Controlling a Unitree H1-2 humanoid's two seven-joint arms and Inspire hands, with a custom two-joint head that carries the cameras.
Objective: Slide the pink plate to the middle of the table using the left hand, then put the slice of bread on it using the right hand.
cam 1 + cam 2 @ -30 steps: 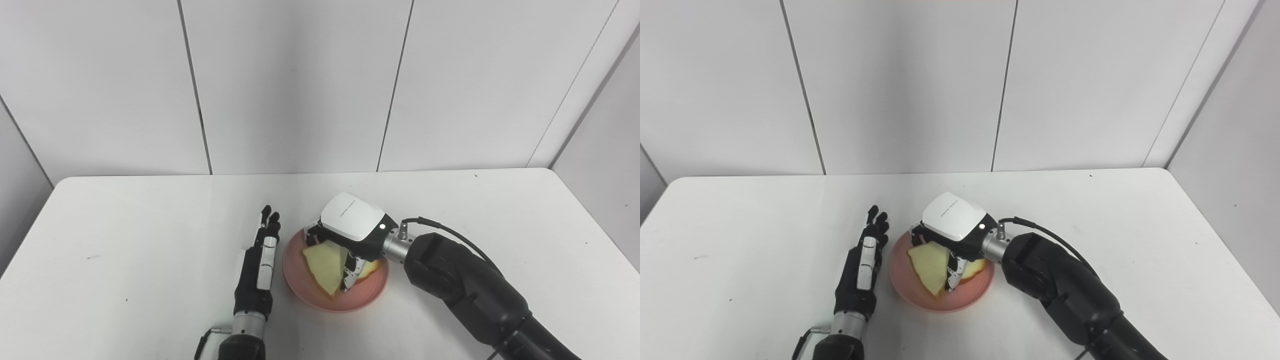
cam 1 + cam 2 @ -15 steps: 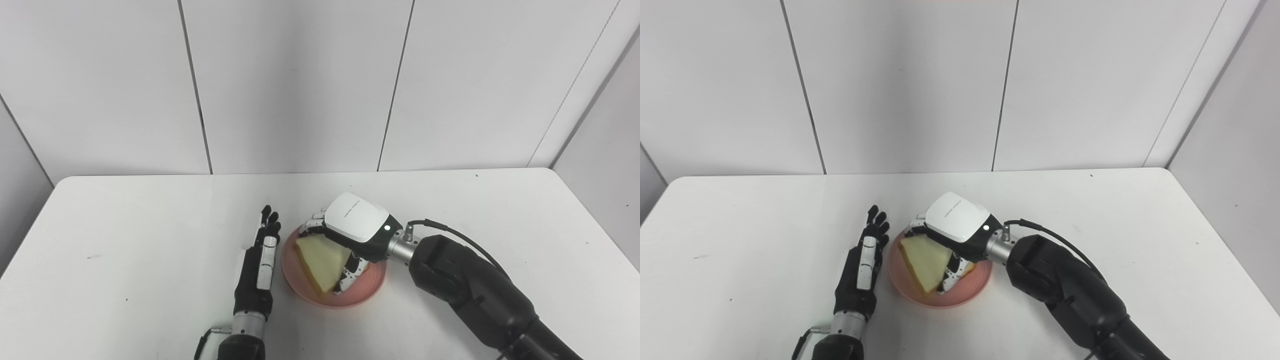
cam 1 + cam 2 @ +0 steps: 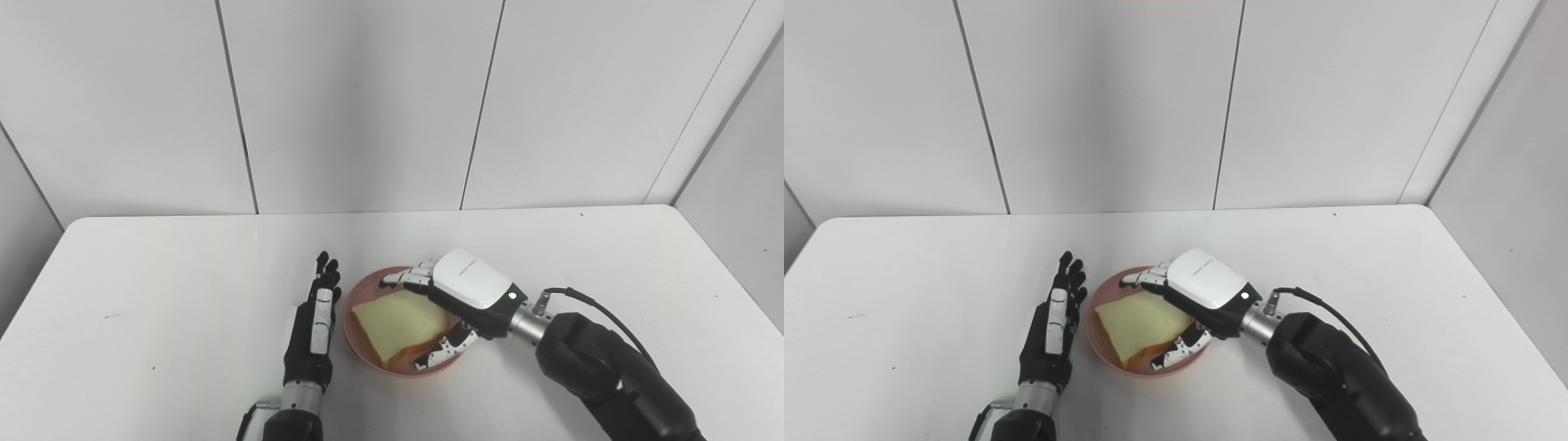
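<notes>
- So the bread (image 3: 401,324) is lying flat on the plate (image 3: 367,293) now. A second ago it hung tilted, pinched in the right hand (image 3: 465,294), and half a second ago it was only partly laid down.
- The right hand has opened up since then: fingers (image 3: 407,279) are stretched out over the far rim of the plate, thumb is spread toward the near rim, and nothing is gripped between them. It's holding nothing as far as I can see, though the palm hides the right edge of the slice, so can't totally rule out a touch there.
- The hand has also slid toward the lower right of the frame compared with before, so it looks like it's backing off.
- The plate sits just below the centre of the frame, roughly mid-table, and looks like it's nudged a bit compared with a second ago.
- The left hand (image 3: 312,321) lies just left of the plate, fingers straight and together, pointing to the top of the frame, holding nothing. It's very close to the rim; can't tell if it's touching. Basically same spot as before.
- My read: both steps look done, plate in the middle, bread on it. All that's left is pulling the right hand clear without dragging the slice or bumping the rim.
</notes>
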